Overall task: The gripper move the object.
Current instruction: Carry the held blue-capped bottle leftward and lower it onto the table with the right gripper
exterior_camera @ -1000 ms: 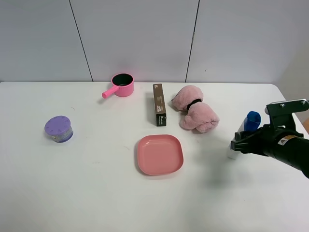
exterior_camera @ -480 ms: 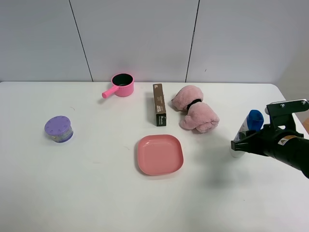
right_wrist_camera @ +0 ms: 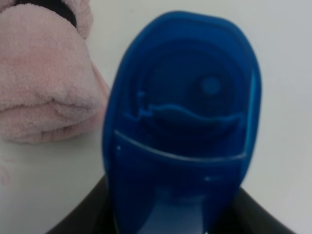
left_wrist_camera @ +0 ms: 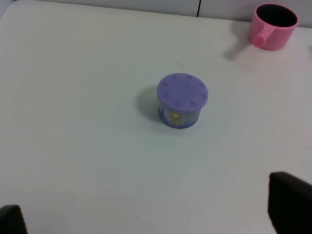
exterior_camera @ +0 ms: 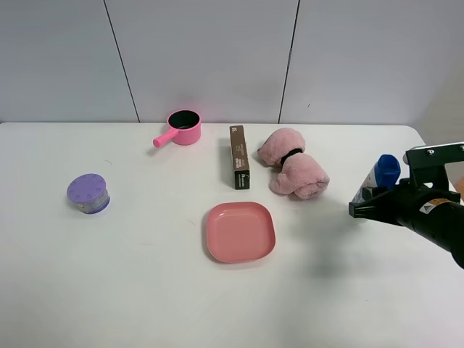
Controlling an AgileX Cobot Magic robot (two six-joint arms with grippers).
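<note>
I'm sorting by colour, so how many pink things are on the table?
3: a pot at the back, a plush bundle right of the brown box, a plate in front of it.

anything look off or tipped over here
Only the bottle on the right: it leans at an angle instead of standing upright, because the right hand is gripping it. Nothing looks spilled or damaged.

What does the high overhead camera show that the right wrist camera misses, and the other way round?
Only the high view: the pink plate, pink pot, brown box, purple tub and the right gripper holding the bottle. Only the right wrist view: the moulded ridges on the blue cap, close up. Both: the blue cap and the pink towel.
</note>
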